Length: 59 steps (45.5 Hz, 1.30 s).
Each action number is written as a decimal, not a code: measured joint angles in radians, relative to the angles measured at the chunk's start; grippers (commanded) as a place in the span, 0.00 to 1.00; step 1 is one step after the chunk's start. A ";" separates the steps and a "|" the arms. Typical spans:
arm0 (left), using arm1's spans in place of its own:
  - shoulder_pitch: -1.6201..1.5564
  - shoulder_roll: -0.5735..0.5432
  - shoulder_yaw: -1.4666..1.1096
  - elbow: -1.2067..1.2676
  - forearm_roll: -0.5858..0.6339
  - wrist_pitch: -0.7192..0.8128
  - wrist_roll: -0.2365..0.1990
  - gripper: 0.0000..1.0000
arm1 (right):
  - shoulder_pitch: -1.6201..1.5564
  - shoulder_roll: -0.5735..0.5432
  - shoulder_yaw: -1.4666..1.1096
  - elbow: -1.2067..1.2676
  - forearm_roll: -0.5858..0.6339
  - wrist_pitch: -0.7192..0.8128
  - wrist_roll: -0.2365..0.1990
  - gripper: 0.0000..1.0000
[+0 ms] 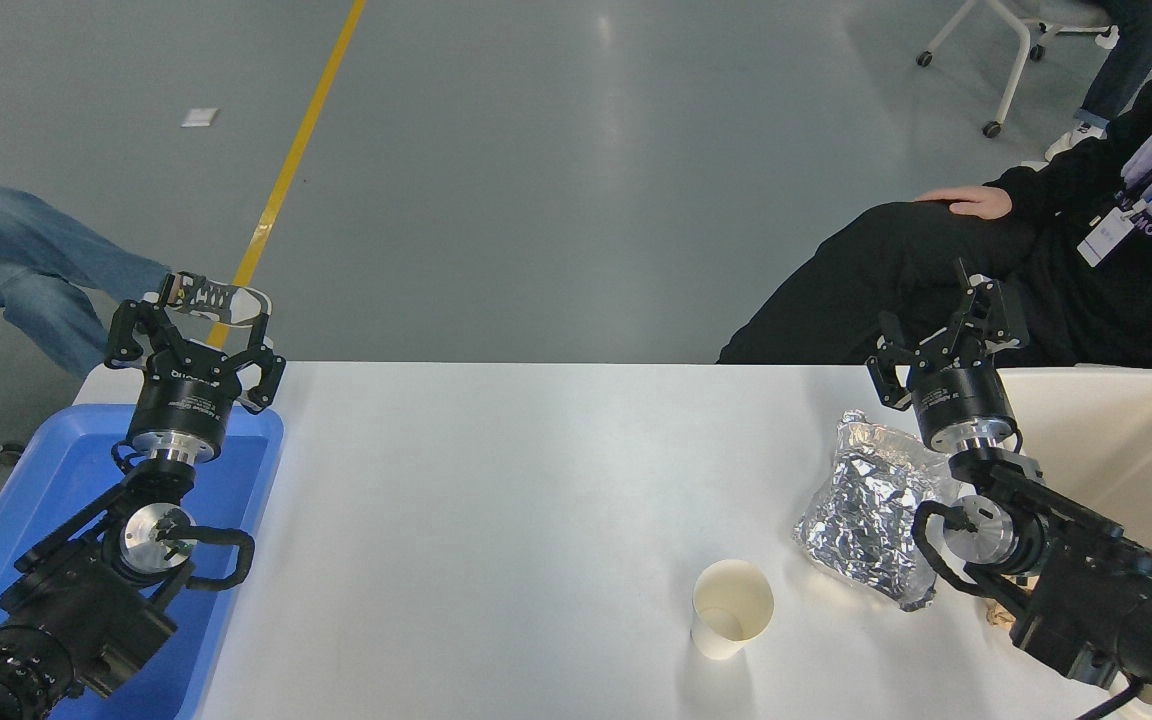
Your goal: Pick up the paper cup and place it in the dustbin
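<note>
One paper cup (731, 608) stands upright near the table's (536, 500) front edge, just beside a crumpled foil bag (871, 520), while the right gripper (941, 335) hangs spread and empty by the dustbin (1126, 440) at the right edge, and the left gripper (191, 330), likewise released, hovers over the blue tray (56, 470).

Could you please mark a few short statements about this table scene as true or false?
1. The small cream-white paper cup stands upright on the white table. True.
2. The right claw holds the cup. False: it is open, raised near the table's far edge, apart from the cup.
3. The crumpled silver foil bag lies right of the cup. True.
4. The cup is inside the cream-beige plastic dustbin. False: it is on the table.
5. The left claw is above the blue plastic tray. True.
</note>
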 measured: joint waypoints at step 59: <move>0.000 0.000 0.001 0.000 0.000 0.000 -0.010 0.99 | -0.002 0.025 0.000 -0.012 0.000 0.001 -0.001 1.00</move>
